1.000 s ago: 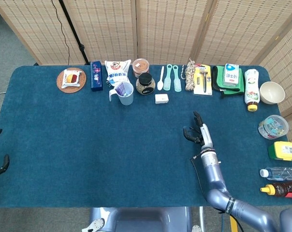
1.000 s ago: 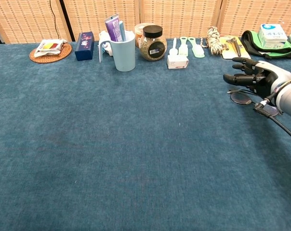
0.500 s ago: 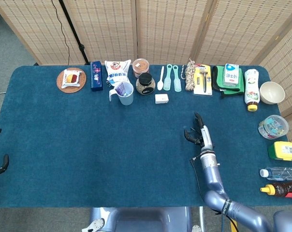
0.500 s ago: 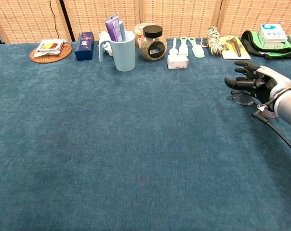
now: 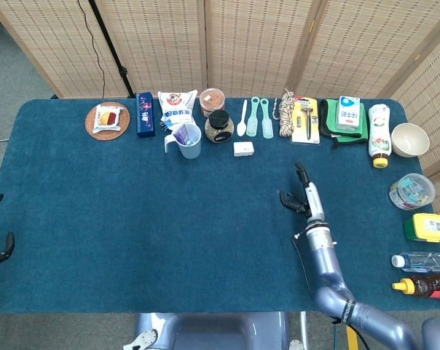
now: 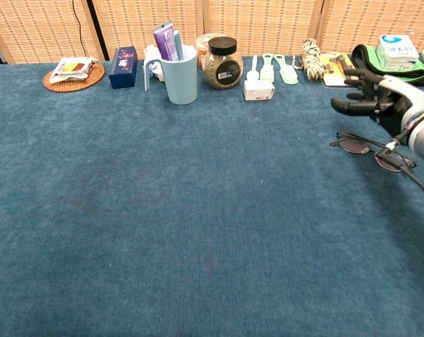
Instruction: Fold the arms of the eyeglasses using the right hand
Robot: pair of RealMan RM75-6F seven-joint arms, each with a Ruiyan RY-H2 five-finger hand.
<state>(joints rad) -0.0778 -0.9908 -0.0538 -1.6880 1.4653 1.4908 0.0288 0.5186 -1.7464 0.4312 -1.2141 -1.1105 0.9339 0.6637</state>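
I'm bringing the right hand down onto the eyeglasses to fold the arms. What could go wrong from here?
1. The eyeglasses lie flat on soft cloth, partly hidden under the right hand and wrist; the fingers may press a lens instead of catching an arm.
2. The wrist cable crosses the frame and might drag it.
3. The rope and green pouch sit just beyond; overshooting could bump them.

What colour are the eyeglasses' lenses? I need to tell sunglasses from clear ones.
Dark, tinted lenses on the eyeglasses, clearest in the chest view.
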